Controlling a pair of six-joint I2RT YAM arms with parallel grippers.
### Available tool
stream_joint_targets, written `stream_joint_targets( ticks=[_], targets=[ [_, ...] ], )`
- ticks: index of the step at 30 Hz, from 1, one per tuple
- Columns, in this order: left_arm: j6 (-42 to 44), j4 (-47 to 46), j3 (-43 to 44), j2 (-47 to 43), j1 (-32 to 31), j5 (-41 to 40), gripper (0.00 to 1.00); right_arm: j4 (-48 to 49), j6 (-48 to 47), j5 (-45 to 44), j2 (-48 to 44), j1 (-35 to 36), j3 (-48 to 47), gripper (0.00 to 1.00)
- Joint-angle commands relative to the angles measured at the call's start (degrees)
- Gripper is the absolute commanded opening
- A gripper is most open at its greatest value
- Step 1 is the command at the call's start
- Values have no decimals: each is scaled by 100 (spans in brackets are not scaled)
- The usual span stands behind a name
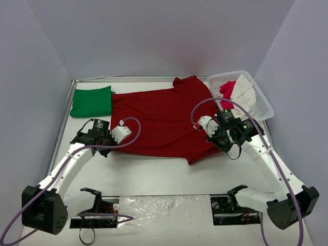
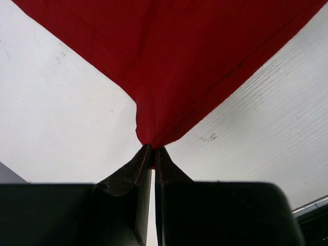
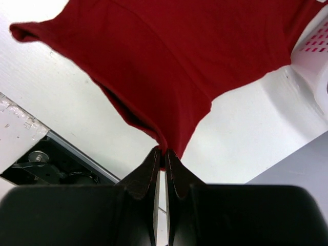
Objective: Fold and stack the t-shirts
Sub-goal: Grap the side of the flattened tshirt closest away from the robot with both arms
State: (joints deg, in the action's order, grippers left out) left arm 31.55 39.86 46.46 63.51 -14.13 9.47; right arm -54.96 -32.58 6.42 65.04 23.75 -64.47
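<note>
Count: 2 t-shirts on the table, 2 arms, 1 basket, 2 cloth items in it.

Far left: green t-shirt (image 1: 92, 101), folded into a flat rectangle at the far-left corner of the table (image 1: 154, 177). Its right edge is just beside the dark red t-shirt (image 1: 159, 120), maybe touching, can't tell.

Left gripper (image 2: 154, 151): jaws clamped tight on the near-left corner of the red shirt. Cloth fans out taut from the fingertips, with bare table under it.

Centre: the red shirt lies spread wide across the middle of the table, far wider than either gripper. A bunched bit sticks out at its far edge, near the basket.

Right gripper (image 3: 162, 154): jaws pinched together on the near-right corner of the same shirt, so both arms hold one garment by its near edge.

Far right: white plastic basket (image 1: 262, 105) with perforated walls, sitting at an angle at the far-right corner. Inside: one magenta cloth (image 1: 227, 91) and one cream cloth (image 1: 245, 89), the cream one draped over the near rim. Can't tell what either item is.

Surface: matte white tabletop, metal rail along the far edge. Plain pale grey walls (image 1: 154, 36) close it in at the back and on both sides.
</note>
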Motion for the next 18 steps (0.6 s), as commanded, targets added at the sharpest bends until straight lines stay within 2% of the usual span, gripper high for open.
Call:
stream_joint_targets(
  ticks=[1, 7, 18],
  targets=[
    [88, 58, -110, -137, -2, 28, 2, -235, 111, -281, -114, -90, -171, 0],
    [70, -13, -295, -163, -2, 37, 2, 29, 199, -624, 44, -195, -452, 0],
    [308, 101, -489, -497, -2, 63, 2, 117, 182, -624, 299, -353, -874, 0]
  ],
)
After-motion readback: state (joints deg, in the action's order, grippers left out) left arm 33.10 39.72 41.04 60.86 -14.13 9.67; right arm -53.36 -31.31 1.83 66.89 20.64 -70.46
